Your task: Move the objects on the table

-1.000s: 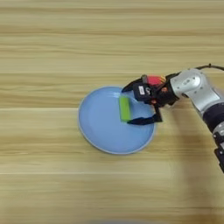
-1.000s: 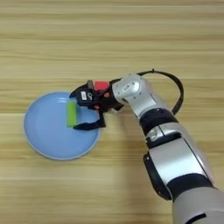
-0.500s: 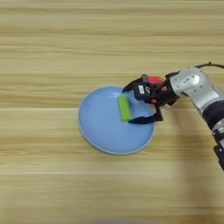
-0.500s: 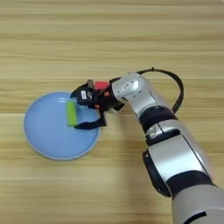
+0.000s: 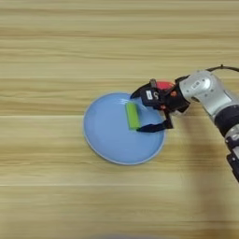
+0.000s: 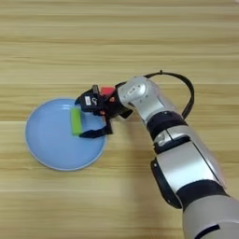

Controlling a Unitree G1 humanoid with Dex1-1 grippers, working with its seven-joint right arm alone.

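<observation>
Plate (image 5: 109, 140) on surface (image 5: 56, 196), right rim under claw (image 5: 144, 111). Green block (image 5: 132, 115) flat on plate's right part, long axis near-to-far, just left of claw. Claw spread, fingers flanking block's near and far ends, gripping nothing.

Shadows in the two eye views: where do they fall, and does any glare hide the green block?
Left eye view: a soft shadow lies on the table below and right of the right gripper; no glare on the green block. Right eye view: the arm shades the wood beneath it; the blue plate looks evenly lit.
</observation>
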